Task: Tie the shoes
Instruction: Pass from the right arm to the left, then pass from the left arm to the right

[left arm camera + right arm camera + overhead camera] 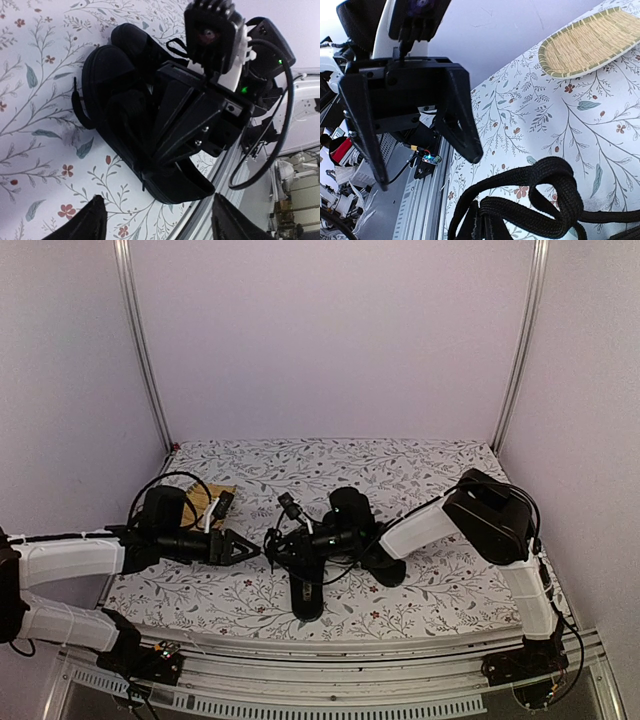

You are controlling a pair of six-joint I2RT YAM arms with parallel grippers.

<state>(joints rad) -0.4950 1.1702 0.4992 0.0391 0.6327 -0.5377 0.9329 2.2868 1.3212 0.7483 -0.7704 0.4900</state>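
Centrally on the floral table point(420, 465), toward its near edge: the shoes point(306, 595), black, close together, one of them pointing at the front rail. Seen from the left wrist as a dark mass point(115, 95) on the printed cloth, partly covered by the right gripper point(150, 162). Right gripper point(278, 545) low over the shoes, fingers drawn together into a wedge and apparently clamped on a lace. From the right wrist, lace point(545, 192) thick and black in the foreground, curled into a loop, strands running down to the bottom middle of the view where the fingers meet; the pinch itself too dark to make out clearly. Left gripper point(248, 549) just beside the shoes on their left, level with the right gripper and facing it, touching neither shoe nor lace. Jaws released, spread wide, nothing between them: fingers point(92, 220) at the bottom corners of the left wrist view, shoes ahead of the gap point(160, 222), not inside it. Same spread visible from the right wrist point(425, 167), just beyond the lace loop. Yellow mat point(585, 45) farther back on the table, behind the left arm point(215, 502), well apart from the shoes.
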